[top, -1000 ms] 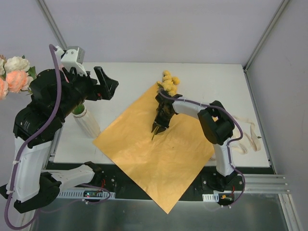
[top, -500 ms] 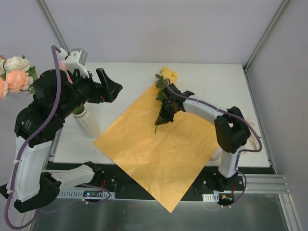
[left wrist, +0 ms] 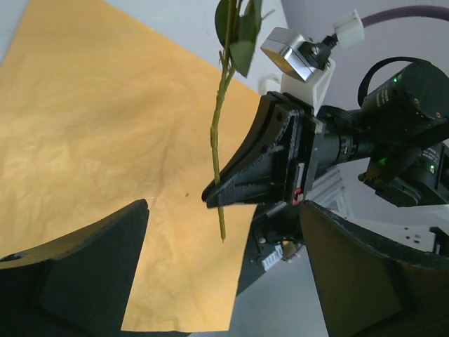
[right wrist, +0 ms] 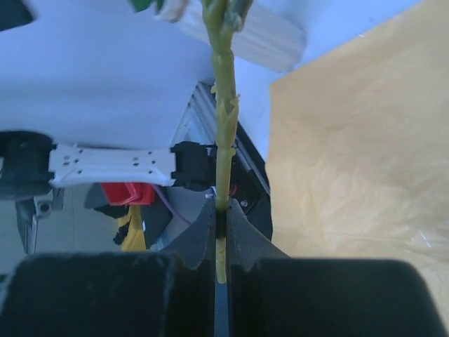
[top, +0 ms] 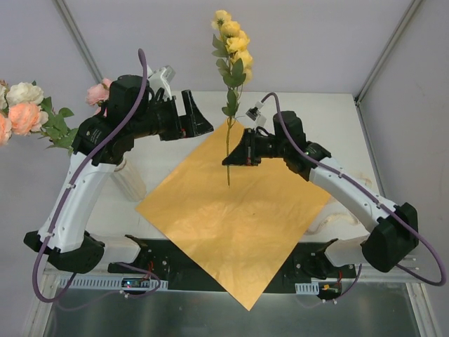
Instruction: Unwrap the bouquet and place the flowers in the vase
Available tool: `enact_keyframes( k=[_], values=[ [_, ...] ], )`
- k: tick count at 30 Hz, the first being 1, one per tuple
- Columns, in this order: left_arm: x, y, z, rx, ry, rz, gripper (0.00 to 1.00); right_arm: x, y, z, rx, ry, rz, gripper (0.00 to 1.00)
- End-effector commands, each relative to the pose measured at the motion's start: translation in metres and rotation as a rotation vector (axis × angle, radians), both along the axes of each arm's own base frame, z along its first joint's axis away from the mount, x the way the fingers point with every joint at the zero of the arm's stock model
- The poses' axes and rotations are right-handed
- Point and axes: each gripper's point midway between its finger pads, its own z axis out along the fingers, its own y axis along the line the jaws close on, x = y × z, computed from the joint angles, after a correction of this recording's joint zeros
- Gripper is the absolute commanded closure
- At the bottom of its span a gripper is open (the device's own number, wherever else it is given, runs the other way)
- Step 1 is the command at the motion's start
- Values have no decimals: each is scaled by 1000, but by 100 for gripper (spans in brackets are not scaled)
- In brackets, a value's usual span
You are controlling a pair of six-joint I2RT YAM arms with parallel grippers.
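Your right gripper point(top: 233, 159) is clamped on the thin green stem of a yellow flower point(top: 229, 42), pinching it close to the stem's lower end, so only a short tip sticks out below the jaws. The white table point(top: 330, 112) has bare room on its far right and in a strip on the left. The orange paper point(top: 231, 217) lies flat as a diamond across the middle. Its near corner hangs over the table's near edge between the arm bases, and its far corner lies just behind the held stem. The stem stands roughly upright above the far part of the paper, with the blooms high over the table's far edge. Your left gripper point(top: 189, 116) hangs with jaws spread wide and nothing between them. It is just left of the stem, facing it, and clear of it. The vase point(top: 130, 181) stands left of the paper, under the left arm. Pink and cream blooms point(top: 24, 112) show at the far left, but you cannot see where their stems end.
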Motion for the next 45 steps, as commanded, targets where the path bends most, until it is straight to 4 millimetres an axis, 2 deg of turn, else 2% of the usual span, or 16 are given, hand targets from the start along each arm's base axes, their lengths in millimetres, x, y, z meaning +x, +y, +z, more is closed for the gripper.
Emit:
enact_keyframes(
  k=[1,6,10,16,18,24,28,29,31,33,34,36,37,39,40,45],
  values=[
    [-14,-31,45,-187,-45,-190,14,-42,4,70,179,-250,222,99],
    [-18,-47,53,-228,-28,-304,16,-75,11,78,204,-299,319,100],
    [-15,-47,51,-224,-44,-299,17,-95,18,84,229,-328,409,100],
    [-4,-35,52,-220,-68,-247,51,-111,26,87,253,-337,480,100],
    [-5,-30,53,-215,-82,-232,55,-115,28,88,258,-338,503,100],
    [-8,-20,50,-213,-83,-207,55,-120,34,93,258,-376,536,100],
    [-10,-14,59,-209,-129,-204,79,-125,37,101,248,-405,579,100],
    [-11,-12,64,-205,-155,-207,82,-125,39,95,228,-386,584,100],
    [-15,-8,74,-200,-204,-211,91,-121,40,96,207,-406,574,98],
    [-18,1,83,-172,-269,-187,99,-118,40,90,170,-394,561,81],
    [-19,4,86,-160,-292,-177,100,-107,41,84,129,-422,514,65],
    [-24,20,92,-109,-358,-127,100,-95,36,74,48,-412,448,56],
    [-26,27,93,-83,-379,-104,100,-75,32,67,-16,-431,360,51],
    [-29,53,98,13,-449,-8,100,-61,20,54,-88,-409,282,46],
    [-30,63,99,49,-472,25,100,-42,10,48,-128,-393,195,41],
    [-47,134,117,266,-638,263,100,-13,-20,32,-157,-300,65,34]
  ],
)
